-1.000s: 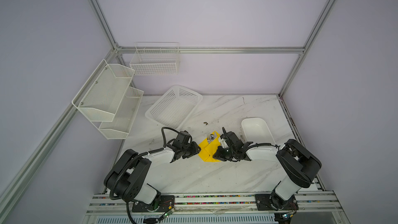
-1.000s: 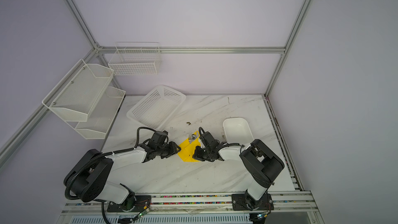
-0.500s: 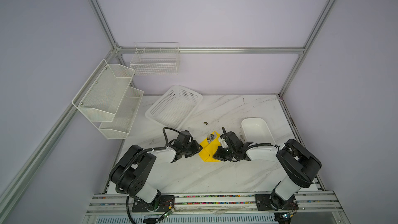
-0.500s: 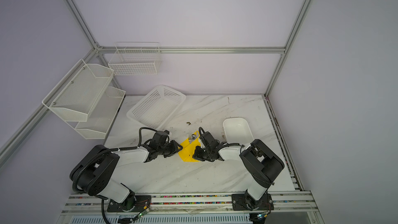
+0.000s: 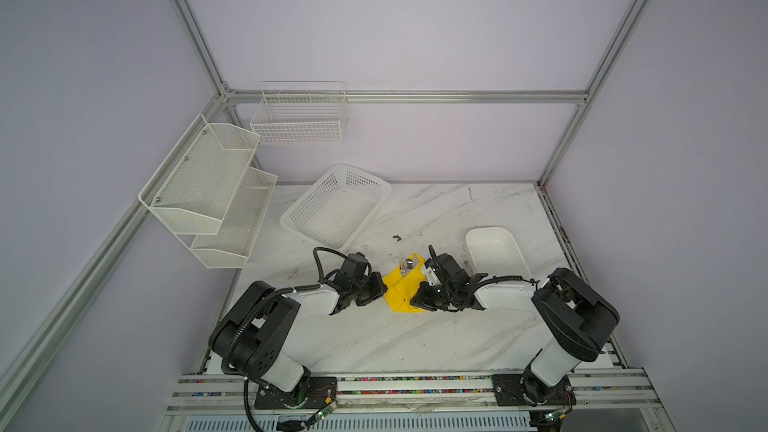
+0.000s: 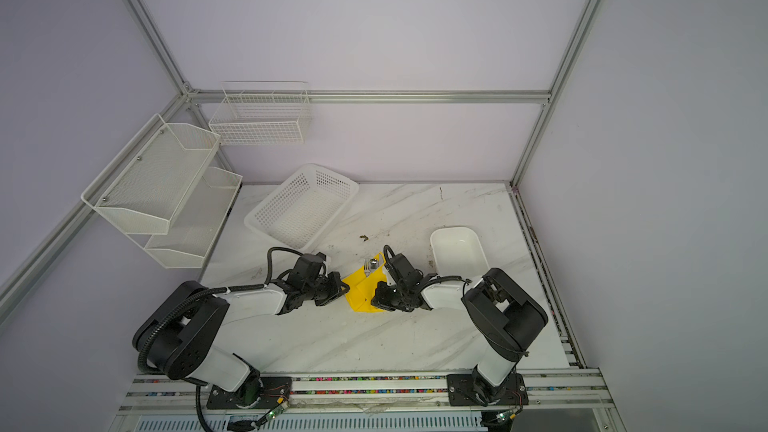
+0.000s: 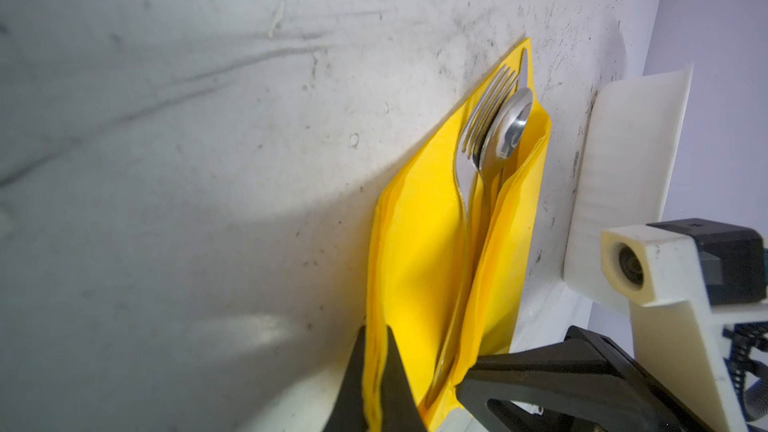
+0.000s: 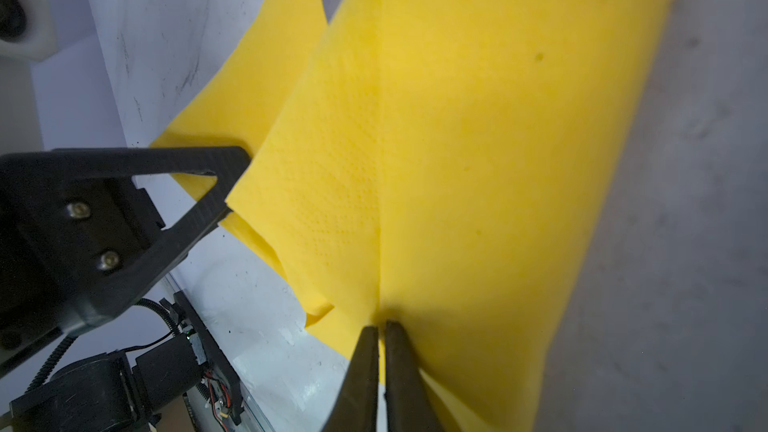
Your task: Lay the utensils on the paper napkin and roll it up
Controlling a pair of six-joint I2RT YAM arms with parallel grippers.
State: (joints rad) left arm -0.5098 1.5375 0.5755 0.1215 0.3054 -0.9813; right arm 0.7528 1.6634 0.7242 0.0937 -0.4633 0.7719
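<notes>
Bright yellow paper napkin sits mid white marbled surface between the two arms, only the right flap folded over the cutlery. Shiny silver metal fork, silver metal spoon and silver knife tip stick out of its far open end, stacked and touching. Left end effector clenched on the left flap's edge. Right end effector clenched on the right flap's crease. White perforated plastic basket at back left. White plastic tray right of the napkin, not touching.
</notes>
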